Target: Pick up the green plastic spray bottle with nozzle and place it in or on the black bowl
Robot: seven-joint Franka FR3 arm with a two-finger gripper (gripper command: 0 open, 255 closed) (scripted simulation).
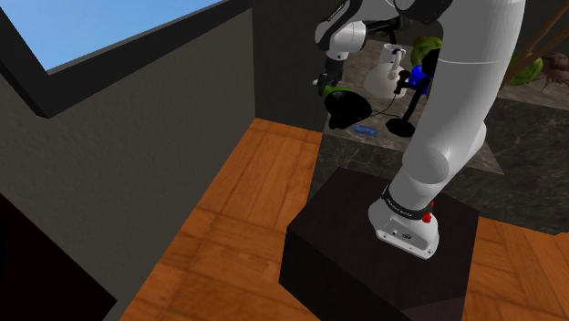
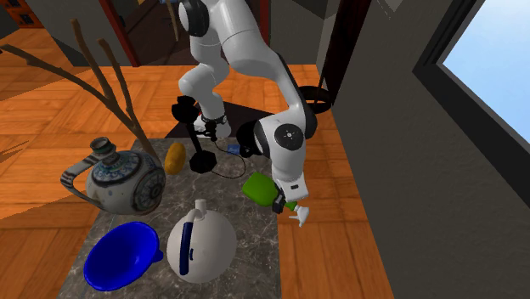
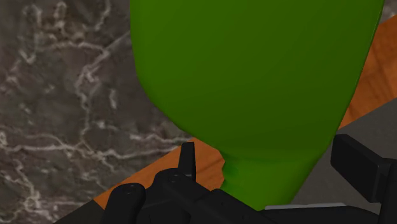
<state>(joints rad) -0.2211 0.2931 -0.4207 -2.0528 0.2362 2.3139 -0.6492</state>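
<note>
Dark grey white-veined marble tabletop [image 3: 63,95] above orange-brown wooden parquet floor [image 1: 246,191] — plain dark grey walls [image 1: 137,128], dark-framed window [image 1: 100,27] showing clear blue sky.

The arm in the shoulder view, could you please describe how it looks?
The arm has rounded white links with dark joints. A black band rings its lowest link above a white base flange, with a small red mark beside it. The jaws are all black.

The bottle [image 3: 254,83] runs off the wrist view's top edge; the bottom edge cuts off how the gripper [image 3: 273,175] holds it. In the shoulder view the black bowl covers most of it. The second exterior view's arm half hides a black ring [image 2: 321,95], too hidden to identify.
</note>
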